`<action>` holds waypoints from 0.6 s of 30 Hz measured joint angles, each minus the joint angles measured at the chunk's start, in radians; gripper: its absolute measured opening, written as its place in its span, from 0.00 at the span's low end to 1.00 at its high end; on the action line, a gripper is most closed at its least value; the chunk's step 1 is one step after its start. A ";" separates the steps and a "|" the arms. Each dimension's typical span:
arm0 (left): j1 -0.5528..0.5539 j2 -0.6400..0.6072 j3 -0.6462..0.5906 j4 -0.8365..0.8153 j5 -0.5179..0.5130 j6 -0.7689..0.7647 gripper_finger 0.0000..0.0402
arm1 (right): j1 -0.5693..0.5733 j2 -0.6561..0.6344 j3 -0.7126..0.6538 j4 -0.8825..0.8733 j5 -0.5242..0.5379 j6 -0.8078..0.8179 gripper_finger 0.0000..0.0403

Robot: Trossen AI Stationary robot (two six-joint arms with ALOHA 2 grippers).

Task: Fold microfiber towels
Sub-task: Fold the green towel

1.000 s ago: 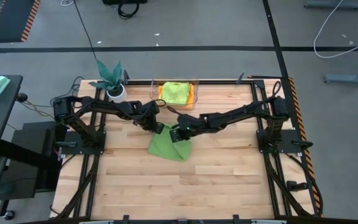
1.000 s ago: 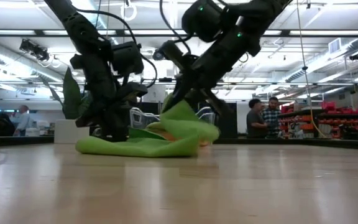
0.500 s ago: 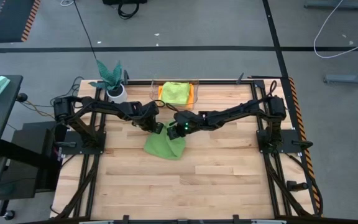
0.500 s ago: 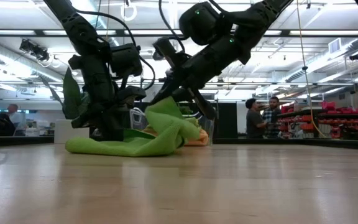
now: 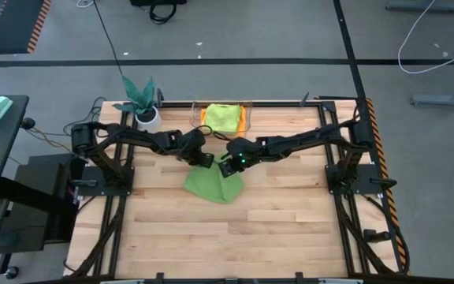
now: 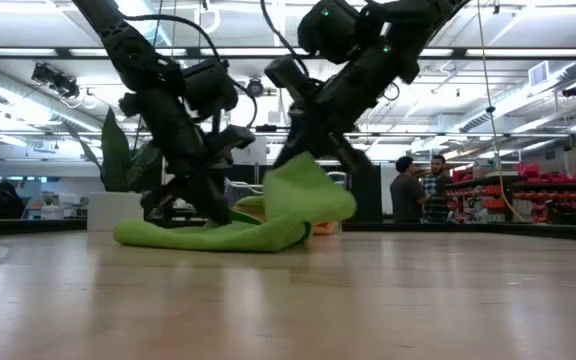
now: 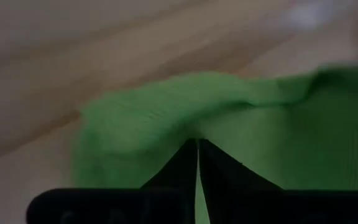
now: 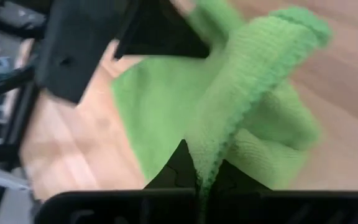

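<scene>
From above, a mid-green towel (image 5: 213, 184) is lying crumpled near the middle of the wooden tabletop (image 5: 235, 237), and both dark arms are meeting at its far edge. The left pincer (image 5: 204, 160) is sitting at the towel's far left corner; the right pincer (image 5: 228, 166) is just beside it at the far right corner, so the cloth is spreading away from both toward the near side. Both arms are about equally close. Behind them a clear bin (image 5: 248, 110) is holding a lime green towel (image 5: 221, 117) over an orange one (image 5: 243, 120), and a teal-leaved plant (image 5: 140, 95) is standing in a white pot at the far left.

At table height, the right pincer (image 6: 303, 150) is holding a fold of the towel (image 6: 308, 195) raised off the surface, while the rest is lying flat (a low green strip). The left pincer (image 6: 213, 195) is pinching a fold of the cloth. People are standing in the workshop (image 6: 420, 188) beyond.

At the left wrist, the pincer (image 7: 197, 163) is nearly closed, its tips pinching green cloth (image 7: 148, 124).

At the right wrist, the pincer (image 8: 201, 174) is fully closed on a hanging ridge of towel (image 8: 241, 81), with bare wood on either side.
</scene>
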 joint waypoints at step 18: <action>0.029 0.145 0.181 -0.076 0.034 0.081 0.07 | 0.007 -0.064 -0.001 -0.096 0.041 0.003 0.00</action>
